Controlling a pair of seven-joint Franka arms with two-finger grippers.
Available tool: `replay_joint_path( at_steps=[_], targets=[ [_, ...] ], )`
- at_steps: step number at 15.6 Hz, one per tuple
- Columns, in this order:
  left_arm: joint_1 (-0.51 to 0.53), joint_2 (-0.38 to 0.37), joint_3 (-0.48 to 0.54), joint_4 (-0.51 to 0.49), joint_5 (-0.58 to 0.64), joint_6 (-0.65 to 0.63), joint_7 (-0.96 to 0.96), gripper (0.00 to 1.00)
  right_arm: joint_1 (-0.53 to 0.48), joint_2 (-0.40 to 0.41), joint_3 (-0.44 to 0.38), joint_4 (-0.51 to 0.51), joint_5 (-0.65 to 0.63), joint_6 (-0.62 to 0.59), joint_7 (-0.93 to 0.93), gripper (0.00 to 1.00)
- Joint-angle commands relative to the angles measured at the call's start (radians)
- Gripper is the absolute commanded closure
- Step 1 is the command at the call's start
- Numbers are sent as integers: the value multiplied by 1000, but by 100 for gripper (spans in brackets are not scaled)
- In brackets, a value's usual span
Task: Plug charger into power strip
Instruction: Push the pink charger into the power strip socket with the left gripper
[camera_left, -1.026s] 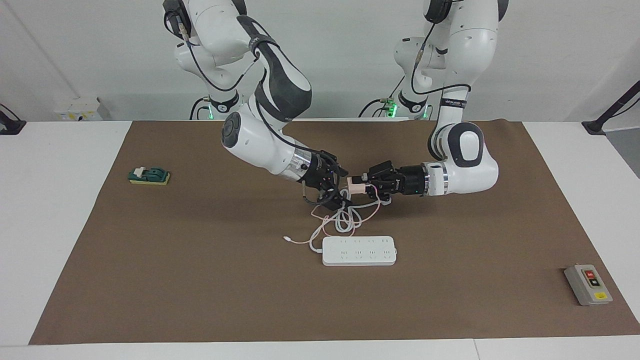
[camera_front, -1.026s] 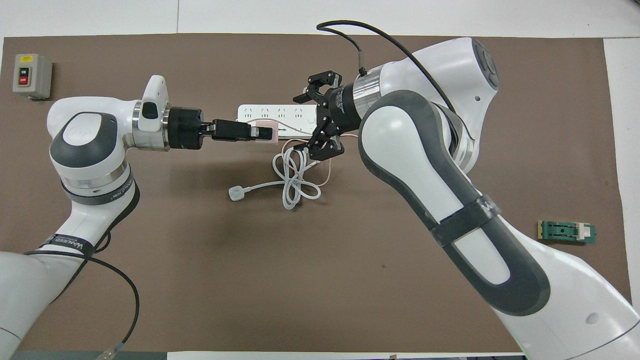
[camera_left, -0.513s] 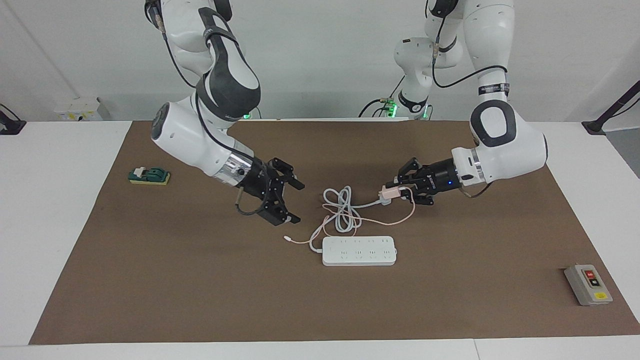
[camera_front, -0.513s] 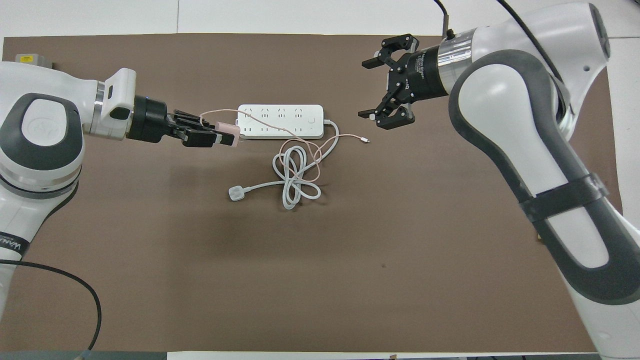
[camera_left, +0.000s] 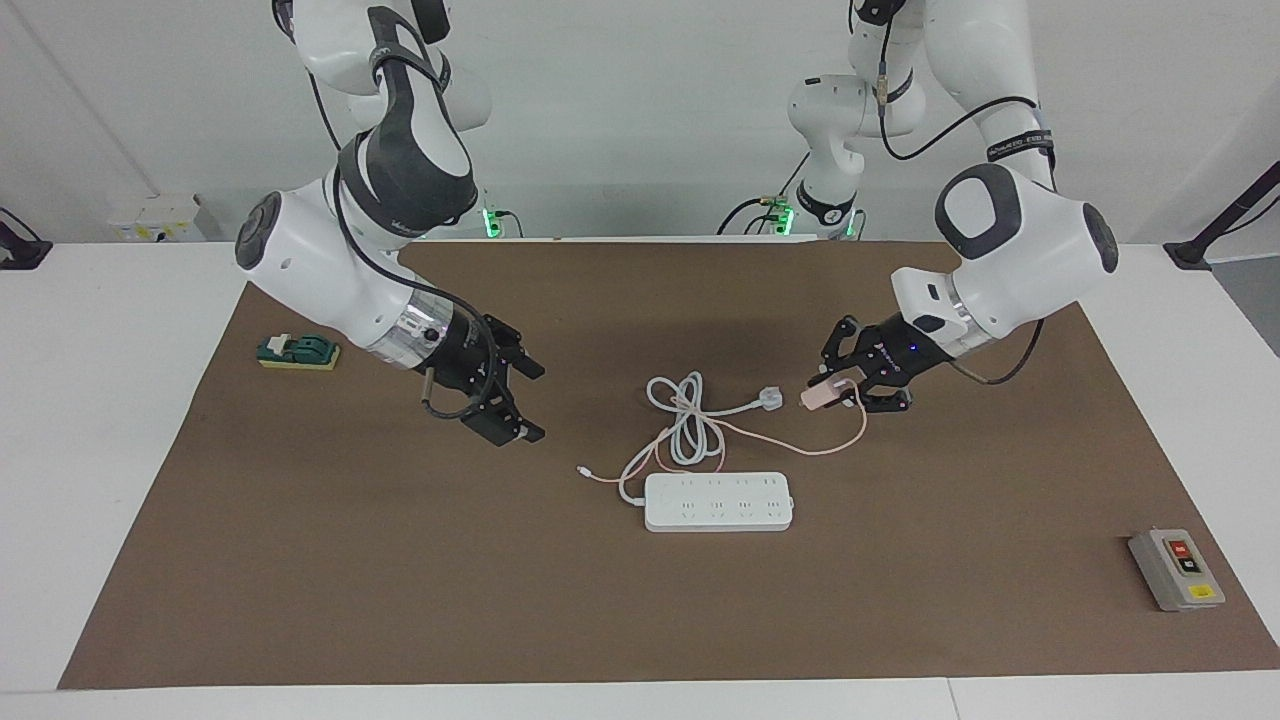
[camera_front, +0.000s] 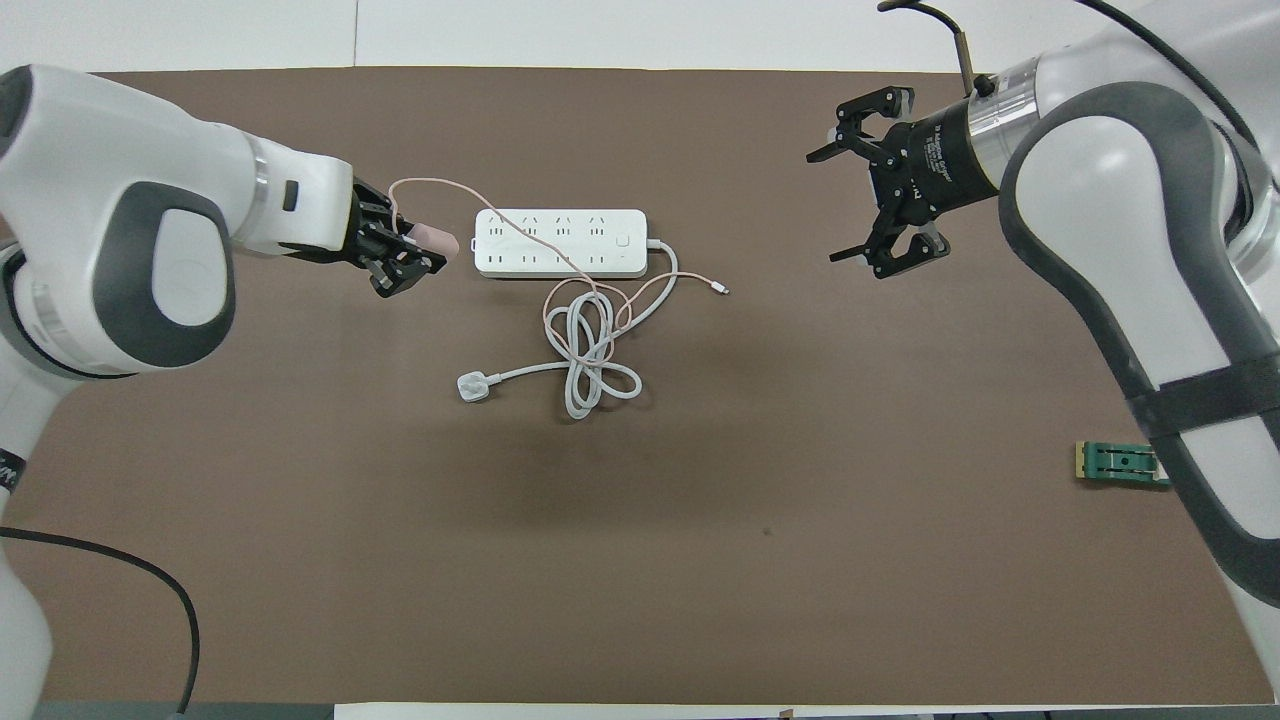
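The pale-pink charger is held in my left gripper, which is shut on it in the air over the mat, off the left arm's end of the power strip. In the overhead view the charger sticks out of the left gripper beside the strip. Its thin pink cable loops down across the strip's coiled white cord. My right gripper is open and empty over bare mat toward the right arm's end, also seen from overhead.
The strip's white three-pin plug lies on the mat nearer to the robots than the strip. A grey button box sits at the left arm's end. A green block lies at the right arm's end.
Both grippers were together at the charger over the cord. The right gripper let go and drew back toward its end. The left gripper carried the charger toward its own end, dragging the pink cable.
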Motion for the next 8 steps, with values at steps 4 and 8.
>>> replay_joint_path(
  at_steps=[4, 8],
  targets=[
    [-110, 17, 12, -78, 286, 249, 73, 100, -86, -56, 5, 6, -163, -154, -382, 0],
    [-96, 76, 10, -37, 401, 278, 266, 100, -121, -89, 2, 8, -307, -230, -713, 0]
  ],
)
